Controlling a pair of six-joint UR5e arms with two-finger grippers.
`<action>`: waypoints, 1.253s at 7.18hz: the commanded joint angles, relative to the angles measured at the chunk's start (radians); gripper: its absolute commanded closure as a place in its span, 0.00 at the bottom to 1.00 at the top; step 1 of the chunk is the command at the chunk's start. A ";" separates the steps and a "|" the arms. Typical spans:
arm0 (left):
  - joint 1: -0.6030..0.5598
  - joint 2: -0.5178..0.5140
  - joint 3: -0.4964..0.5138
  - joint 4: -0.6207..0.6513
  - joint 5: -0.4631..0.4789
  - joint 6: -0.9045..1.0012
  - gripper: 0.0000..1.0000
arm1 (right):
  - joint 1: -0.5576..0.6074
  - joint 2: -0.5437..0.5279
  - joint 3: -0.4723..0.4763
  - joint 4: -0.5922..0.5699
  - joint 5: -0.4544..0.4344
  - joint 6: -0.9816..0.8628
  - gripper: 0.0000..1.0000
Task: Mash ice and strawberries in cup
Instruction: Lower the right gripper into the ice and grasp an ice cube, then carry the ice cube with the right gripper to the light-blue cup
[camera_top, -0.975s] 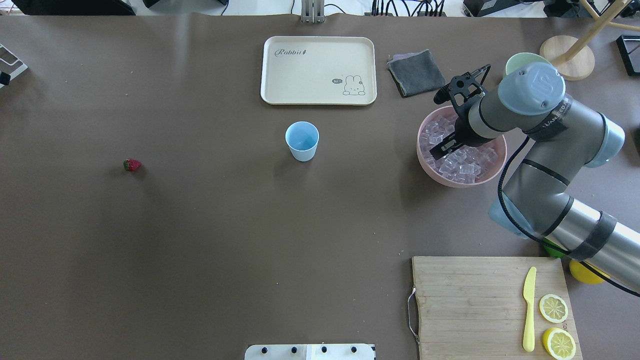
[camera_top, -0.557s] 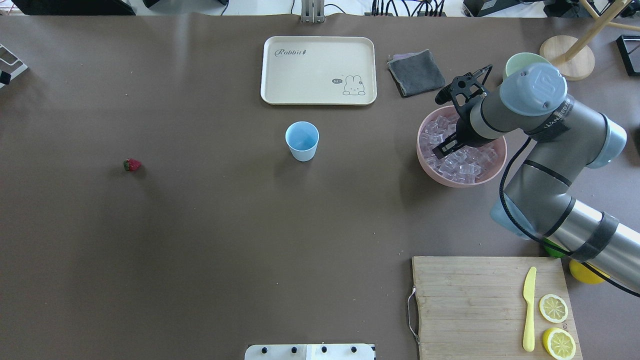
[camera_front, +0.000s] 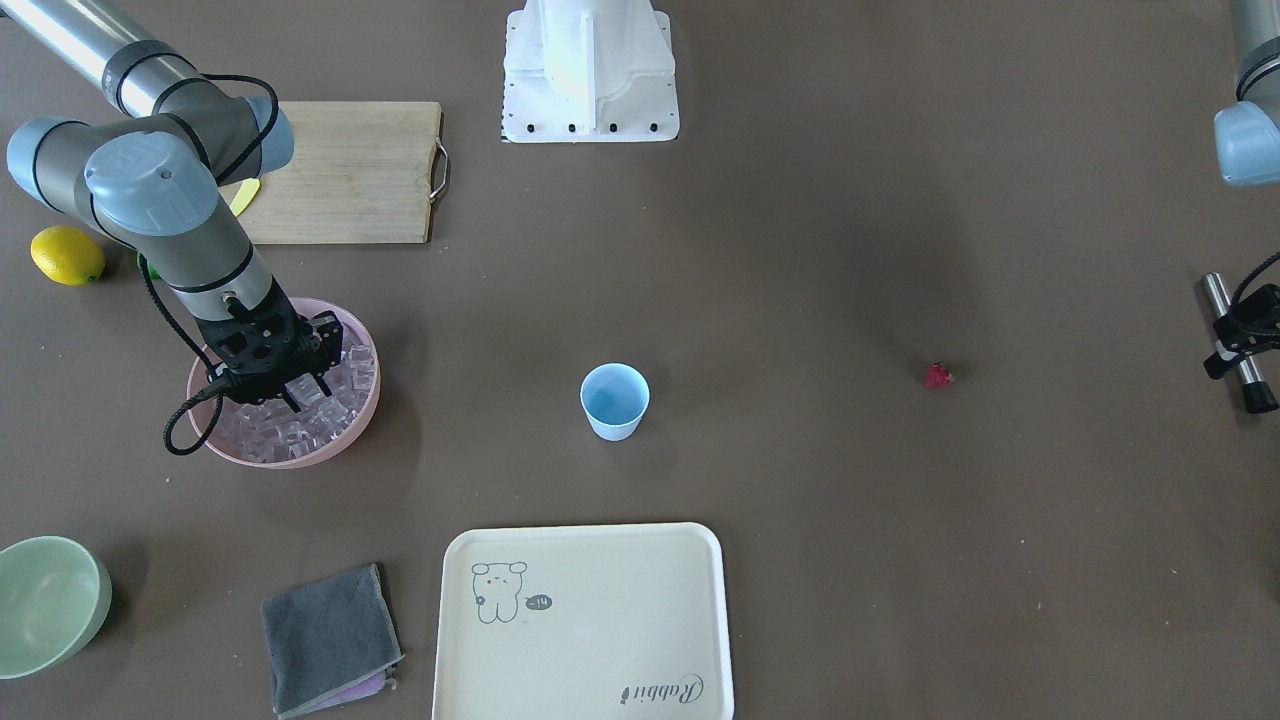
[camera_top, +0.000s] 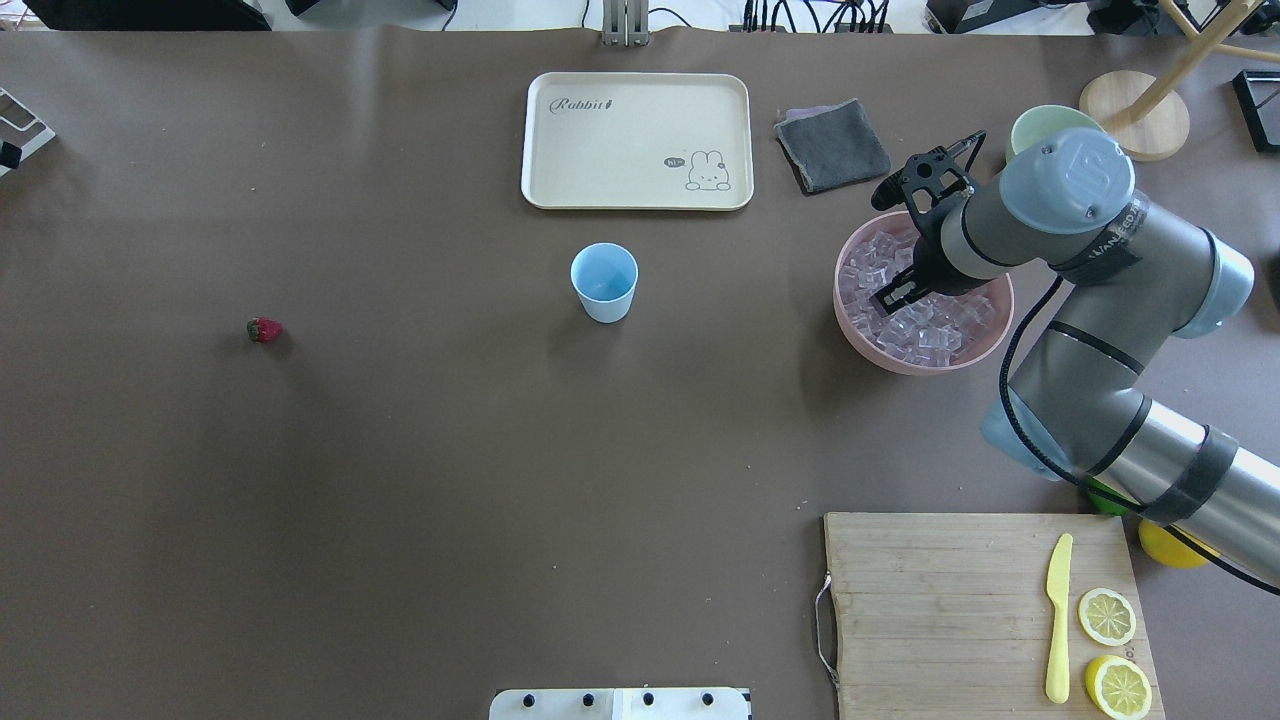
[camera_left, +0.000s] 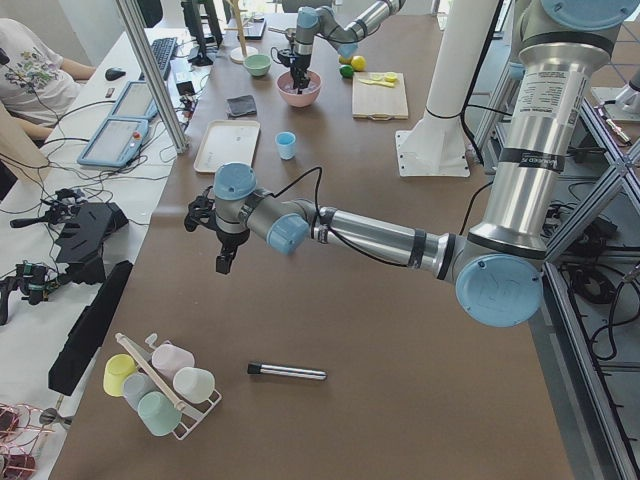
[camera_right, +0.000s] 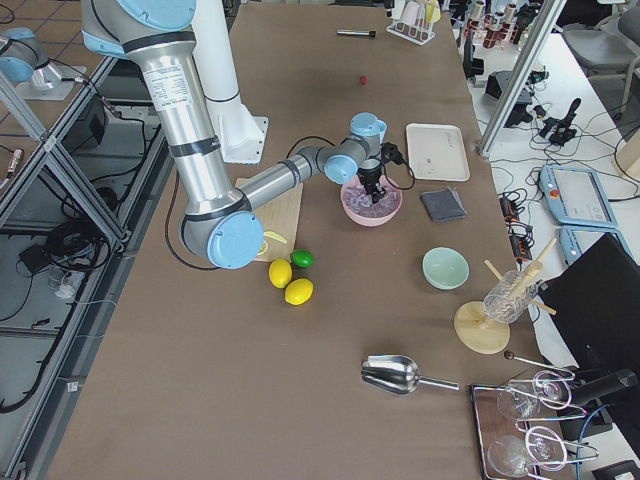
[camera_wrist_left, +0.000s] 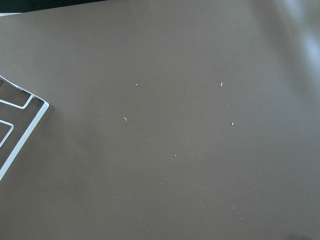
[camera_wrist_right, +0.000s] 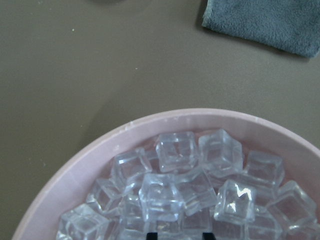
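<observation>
Non-task items I see on table:
- Cream rabbit tray (camera_top: 637, 140): far edge, mid.
- Grey cloth (camera_top: 832, 146): just beside it, twd my right.
- Pale-green bowl (camera_front: 50, 605): far-right corner area.
- Pink bowl (camera_front: 290, 462): nearer in.
- Wooden board (camera_top: 940, 600): near-right corner, w/ yellow knife (camera_top: 1058, 618) and 2 cut lemon pcs (camera_top: 1107, 616).
- 2 whole lemons (camera_right: 298, 291), lime (camera_right: 302, 258): just past board, twd right edge.

Glassy clear ice (camera_wrist_right: 176, 150) in matt pink bowl (camera_wrist_right: 80, 175).

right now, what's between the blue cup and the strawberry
Nothing: the overhead view shows only bare brown table between the cup and the strawberry.
</observation>
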 joint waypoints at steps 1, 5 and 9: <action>0.000 -0.004 0.001 0.000 0.000 -0.003 0.02 | 0.000 -0.001 0.001 0.000 0.000 -0.001 0.82; 0.000 -0.001 -0.006 -0.015 0.000 -0.029 0.03 | 0.093 0.034 0.134 -0.155 0.122 0.044 1.00; 0.016 -0.002 0.008 -0.055 0.002 -0.077 0.02 | -0.012 0.329 0.149 -0.491 0.042 0.284 1.00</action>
